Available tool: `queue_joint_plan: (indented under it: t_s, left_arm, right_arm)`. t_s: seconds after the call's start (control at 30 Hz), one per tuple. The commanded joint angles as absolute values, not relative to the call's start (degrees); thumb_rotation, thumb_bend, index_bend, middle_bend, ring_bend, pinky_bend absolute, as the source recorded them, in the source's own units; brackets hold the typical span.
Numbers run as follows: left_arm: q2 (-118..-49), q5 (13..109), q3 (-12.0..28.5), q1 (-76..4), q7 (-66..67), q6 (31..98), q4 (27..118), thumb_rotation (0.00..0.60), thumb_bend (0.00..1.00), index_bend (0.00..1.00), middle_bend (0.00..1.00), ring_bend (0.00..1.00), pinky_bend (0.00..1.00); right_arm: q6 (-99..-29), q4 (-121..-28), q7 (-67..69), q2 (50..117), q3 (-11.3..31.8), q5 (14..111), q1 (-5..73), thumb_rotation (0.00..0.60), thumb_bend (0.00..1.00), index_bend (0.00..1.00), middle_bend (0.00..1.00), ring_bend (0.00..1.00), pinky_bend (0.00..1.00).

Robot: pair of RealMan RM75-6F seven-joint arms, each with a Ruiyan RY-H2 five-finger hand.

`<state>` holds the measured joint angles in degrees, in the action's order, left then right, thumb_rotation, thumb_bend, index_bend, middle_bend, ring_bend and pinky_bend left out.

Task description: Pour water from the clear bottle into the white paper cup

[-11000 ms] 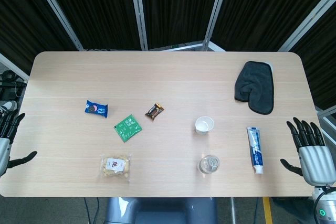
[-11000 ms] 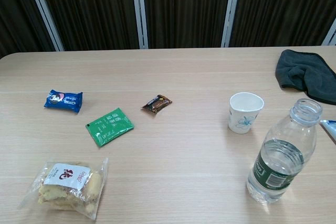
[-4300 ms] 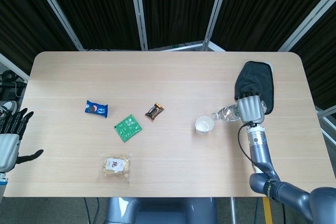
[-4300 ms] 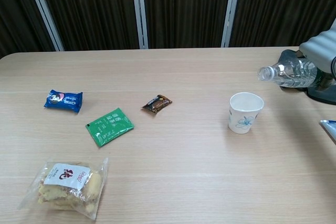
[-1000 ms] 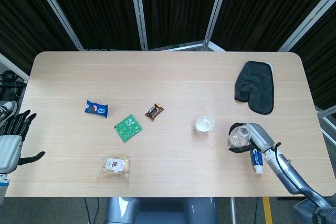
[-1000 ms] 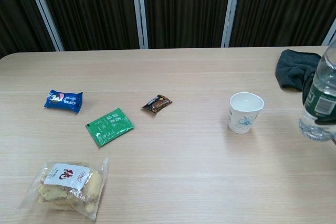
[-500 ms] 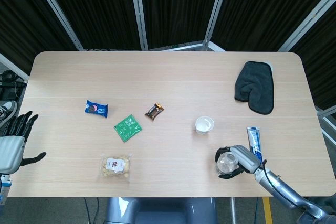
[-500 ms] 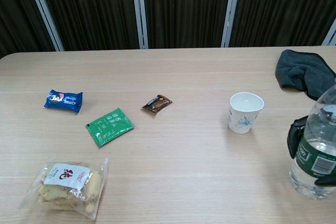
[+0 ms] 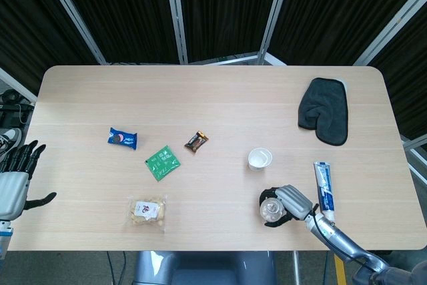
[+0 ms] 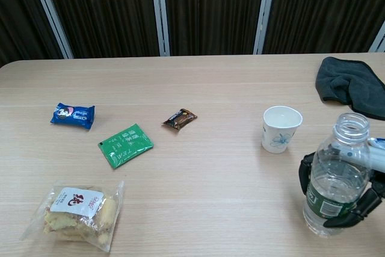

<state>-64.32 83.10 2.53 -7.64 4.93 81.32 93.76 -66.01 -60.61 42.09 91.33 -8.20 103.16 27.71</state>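
Observation:
The clear bottle (image 9: 270, 209) (image 10: 334, 179) stands upright and uncapped on the table near the front edge, partly filled with water, a green label round it. My right hand (image 9: 288, 202) (image 10: 361, 200) grips it from the right, dark fingers wrapped round the label. The white paper cup (image 9: 259, 159) (image 10: 281, 128) stands upright a short way behind the bottle, apart from it. My left hand (image 9: 13, 181) hangs open off the table's left edge, holding nothing.
A toothpaste tube (image 9: 323, 187) lies right of the bottle, a dark grey mitt (image 9: 325, 110) at the back right. On the left half lie a blue snack pack (image 9: 123, 138), a green sachet (image 9: 162, 162), a brown candy (image 9: 195, 141) and a bag of biscuits (image 9: 147, 211).
My right hand has carried the upright bottle leftward and toward the front edge, down onto the table in front of the cup. The left hand stays put.

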Motion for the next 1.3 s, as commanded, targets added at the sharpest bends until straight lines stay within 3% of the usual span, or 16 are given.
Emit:
queue_joint_plan:
  t_s: [0.03, 0.13, 0.4, 0.87, 1.03, 1.1, 1.3]
  left_arm:
    - [-64.3, 82.9, 2.5, -7.8, 4.9, 80.9, 93.6, 0.600, 0.00, 0.00, 0.00, 0.00, 0.00]
    - [-64.2, 82.9, 2.5, -7.8, 4.6, 80.9, 93.7, 0.600, 0.00, 0.00, 0.00, 0.00, 0.00]
    - [-63.9, 83.0, 2.4, -7.8, 4.3, 80.7, 94.1, 0.600, 0.00, 0.00, 0.00, 0.00, 0.00]
    - [-63.9, 83.1, 2.2, -7.8, 4.7, 80.6, 94.5, 0.600, 0.00, 0.00, 0.00, 0.00, 0.00]
    - [-63.9, 83.0, 2.2, -7.8, 5.0, 80.6, 94.6, 0.600, 0.00, 0.00, 0.00, 0.00, 0.00]
    - [-63.9, 83.0, 2.2, -7.8, 5.1, 80.7, 94.6, 0.600, 0.00, 0.00, 0.00, 0.00, 0.00]
    - [-63.9, 83.1, 2.1, -7.7, 5.1, 80.8, 94.6, 0.600, 0.00, 0.00, 0.00, 0.00, 0.00]
  right_arm:
    - [-66.3, -60.3, 42.3, 91.7, -8.4, 102.9, 27.8, 0.600, 0.49, 0.51, 0.63, 0.52, 0.53]
    - [-66.6, -60.0, 42.5, 91.9, -8.8, 102.7, 27.9, 0.600, 0.32, 0.41, 0.57, 0.49, 0.52]
    - [-67.1, -59.3, 44.7, 91.7, -9.9, 102.5, 28.3, 0.600, 0.01, 0.30, 0.45, 0.39, 0.47]
    - [-69.0, -56.6, 47.0, 91.3, -11.8, 103.2, 28.4, 0.600, 0.00, 0.16, 0.26, 0.22, 0.27]
    - [-69.1, -55.9, 47.5, 90.6, -12.8, 103.7, 28.7, 0.600, 0.00, 0.01, 0.04, 0.04, 0.06]
    - [-69.2, -55.9, 47.7, 89.9, -13.3, 104.0, 28.9, 0.600, 0.00, 0.00, 0.00, 0.00, 0.01]
    - [-70.4, -55.5, 47.1, 87.6, -14.4, 104.7, 28.9, 0.600, 0.00, 0.00, 0.00, 0.00, 0.00]
